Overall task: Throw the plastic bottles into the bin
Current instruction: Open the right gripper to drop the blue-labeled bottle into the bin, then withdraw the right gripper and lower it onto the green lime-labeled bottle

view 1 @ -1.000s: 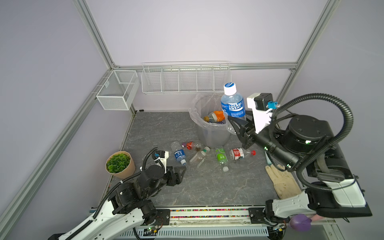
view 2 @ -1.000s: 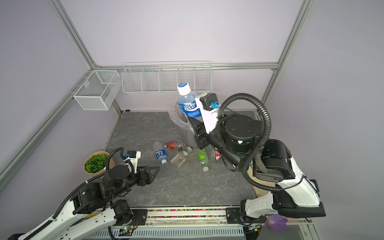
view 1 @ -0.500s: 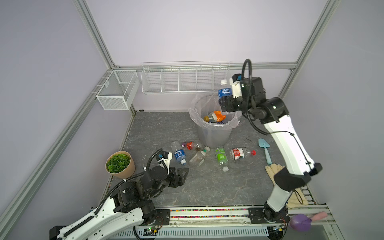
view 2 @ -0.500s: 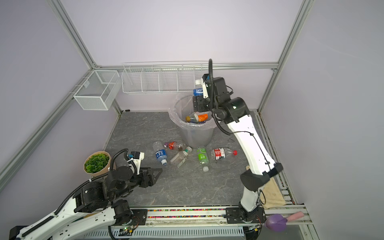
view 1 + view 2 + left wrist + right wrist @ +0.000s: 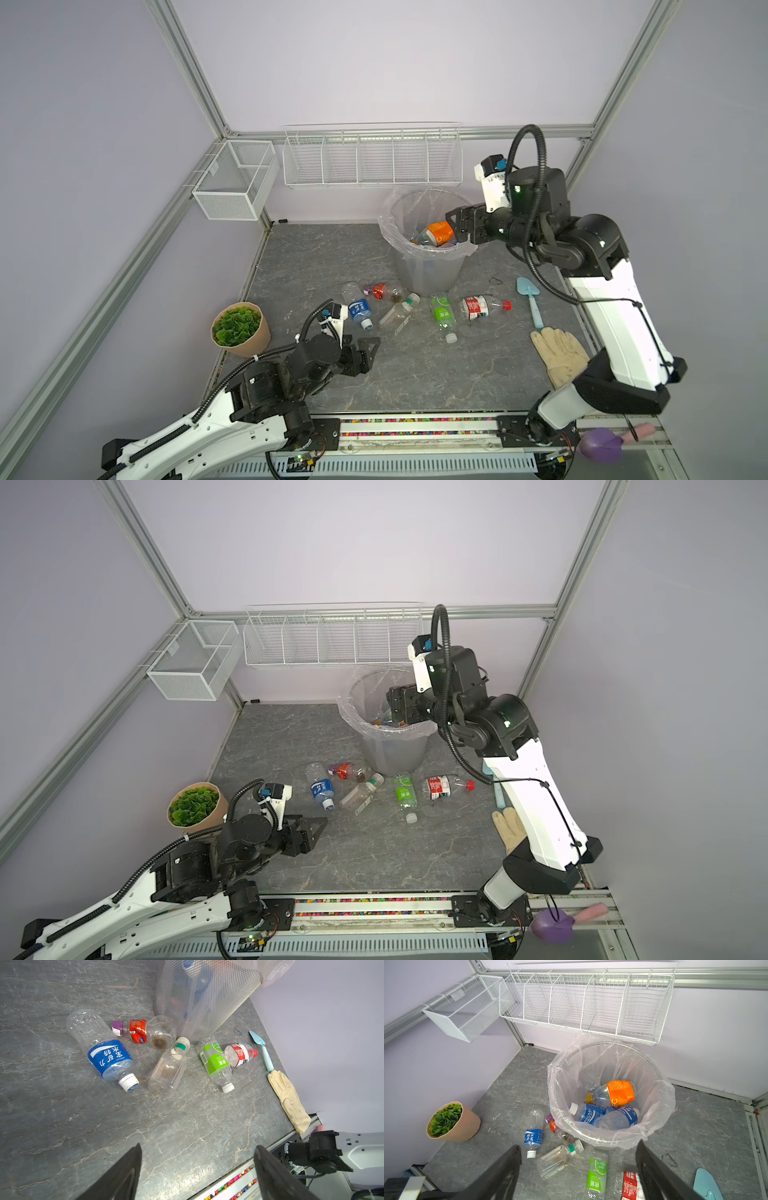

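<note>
Against the back wall, on the grey tabletop (image 5: 415, 374), the bin (image 5: 428, 270) is stood with a clear bag folded over its rim, a spot judged reachable by both arms. Over that rim the right claw (image 5: 457, 226) is held with its jaws wide apart and nothing between them, a height judged to suit a straight drop into the bag. Near the front edge the left claw (image 5: 370, 353) is kept low over the stone, jaws likewise apart and empty, and is pointed at the loose bottles as if a pickup were being lined up.

Five bottles are left lying on their sides before the bin: a blue-labelled bottle (image 5: 359, 309) nearest the left claw, a green-labelled bottle (image 5: 442, 313), a clear square bottle (image 5: 399, 311), a red-capped bottle (image 5: 482, 307) and a purple-capped bottle (image 5: 378, 291) just beside the bin's foot.

Only in the right wrist view are the bin's contents laid open: an orange-labelled bottle (image 5: 618, 1093) resting above a pair of blue-labelled bottles (image 5: 591, 1113), which from the top are largely hidden by rim and claw. Most clearly in the left wrist view are the bin's mesh wall and the brown residue in two bottles made out.
</note>
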Available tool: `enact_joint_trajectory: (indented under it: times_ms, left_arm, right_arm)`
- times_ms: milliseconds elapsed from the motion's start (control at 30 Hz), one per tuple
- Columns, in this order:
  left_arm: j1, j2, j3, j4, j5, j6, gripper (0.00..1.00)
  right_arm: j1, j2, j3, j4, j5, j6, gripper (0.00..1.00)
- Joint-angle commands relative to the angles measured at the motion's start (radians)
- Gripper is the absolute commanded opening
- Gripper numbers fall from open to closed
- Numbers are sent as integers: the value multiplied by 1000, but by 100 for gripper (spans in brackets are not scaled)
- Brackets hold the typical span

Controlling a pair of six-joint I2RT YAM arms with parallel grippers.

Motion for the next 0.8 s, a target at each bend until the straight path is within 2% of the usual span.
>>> enact_joint_trajectory:
  times_ms: [0, 400, 767]
  left_arm:
    - [-5, 4, 17, 6, -24, -14, 84]
    - [-7, 41, -3, 32, -29, -8, 84]
    - [-8, 104, 2, 60, -25, 5, 85]
  right_arm:
    - [18, -13, -114, 30, 9, 15, 88]
    - [37, -318, -584, 194, 8, 70, 88]
    - [35, -449, -915, 251, 16, 155, 88]
